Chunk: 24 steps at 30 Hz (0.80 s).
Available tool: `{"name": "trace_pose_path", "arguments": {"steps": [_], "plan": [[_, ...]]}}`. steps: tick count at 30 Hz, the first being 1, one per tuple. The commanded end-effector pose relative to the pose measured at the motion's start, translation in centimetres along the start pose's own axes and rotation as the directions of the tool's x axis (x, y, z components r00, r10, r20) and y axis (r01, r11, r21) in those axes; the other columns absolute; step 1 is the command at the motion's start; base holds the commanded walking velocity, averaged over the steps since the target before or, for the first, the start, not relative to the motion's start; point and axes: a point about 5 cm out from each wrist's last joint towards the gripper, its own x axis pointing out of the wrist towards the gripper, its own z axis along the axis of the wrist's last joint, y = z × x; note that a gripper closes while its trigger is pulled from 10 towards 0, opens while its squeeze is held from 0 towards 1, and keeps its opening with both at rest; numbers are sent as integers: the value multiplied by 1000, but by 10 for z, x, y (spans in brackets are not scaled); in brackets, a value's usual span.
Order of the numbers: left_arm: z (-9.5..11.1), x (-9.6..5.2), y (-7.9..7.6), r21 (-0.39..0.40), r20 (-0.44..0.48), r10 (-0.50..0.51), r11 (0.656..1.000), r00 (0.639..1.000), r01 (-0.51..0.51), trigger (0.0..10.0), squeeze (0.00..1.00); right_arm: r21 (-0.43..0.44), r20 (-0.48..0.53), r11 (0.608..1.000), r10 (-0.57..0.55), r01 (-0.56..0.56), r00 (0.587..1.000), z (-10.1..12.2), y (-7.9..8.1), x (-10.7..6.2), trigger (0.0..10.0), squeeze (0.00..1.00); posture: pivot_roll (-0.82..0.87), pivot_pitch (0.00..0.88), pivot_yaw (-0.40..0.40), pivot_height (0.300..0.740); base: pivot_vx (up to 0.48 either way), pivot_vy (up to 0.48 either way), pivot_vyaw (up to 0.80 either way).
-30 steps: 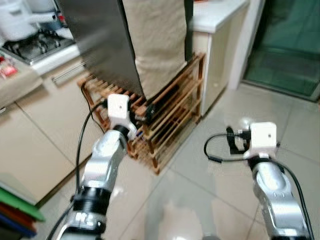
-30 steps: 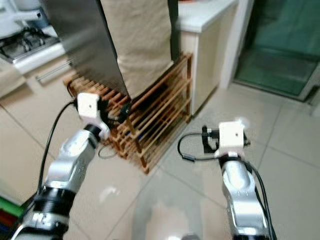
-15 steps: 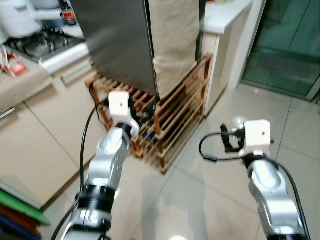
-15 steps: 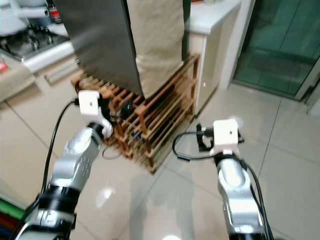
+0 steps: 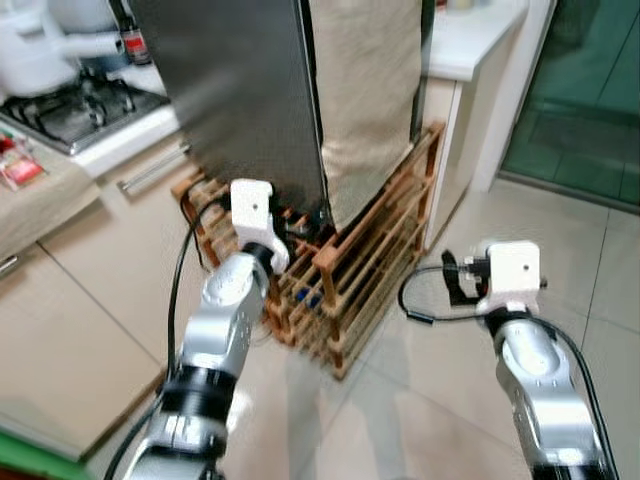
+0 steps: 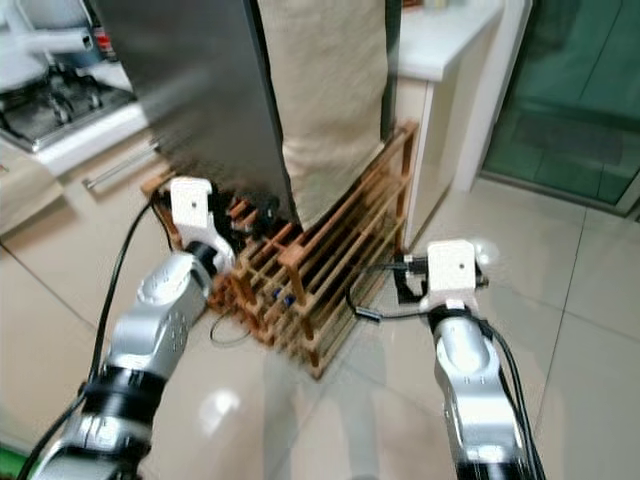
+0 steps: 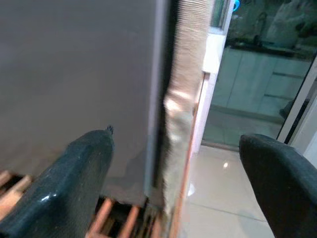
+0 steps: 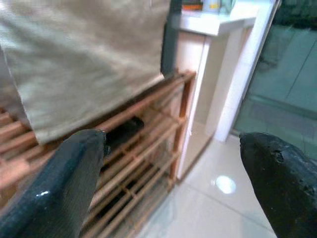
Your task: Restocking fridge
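Fridge is standing at 12 o'clock on a wooden rack, cloth draping one side. Left claw is gaping wide and empty at the door's lower edge; right claw likewise, at 2 o'clock. Judgement: door stiff, heavy, slick steel; hook its edge.

The 2 head views look down at the fridge and wooden rack. Each wrist view faces them closely, sharing the beige cloth.
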Motion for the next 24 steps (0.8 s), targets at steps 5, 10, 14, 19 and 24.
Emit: {"name": "trace_pose_path", "arguments": {"steps": [5,10,14,19,24], "plan": [[9,1,3,-10,34,-1,1000,999,2,10000,0,-1,6,1000,27,-27,1000,0,7,0,10000,0,-185,0,117,740,466,0,0],[25,4,0,-1,99,-1,1000,995,2,10000,0,-1,14,1000,30,-30,999,2,7,0,10000,0,-183,0,112,740,79,171,0],[42,8,4,-44,136,41,998,990,-36,10000,0,-1,23,999,32,-32,999,3,7,0,10000,0,-185,0,113,740,0,0,0],[39,6,2,-20,114,10,1000,993,-8,10000,0,0,23,1000,28,-28,999,2,7,-1,10000,0,-187,0,115,740,0,0,0],[32,5,1,-17,87,2,1000,996,-1,10000,0,-1,20,1000,27,-27,999,2,6,-1,10000,0,-188,0,114,740,0,0,0]]}}
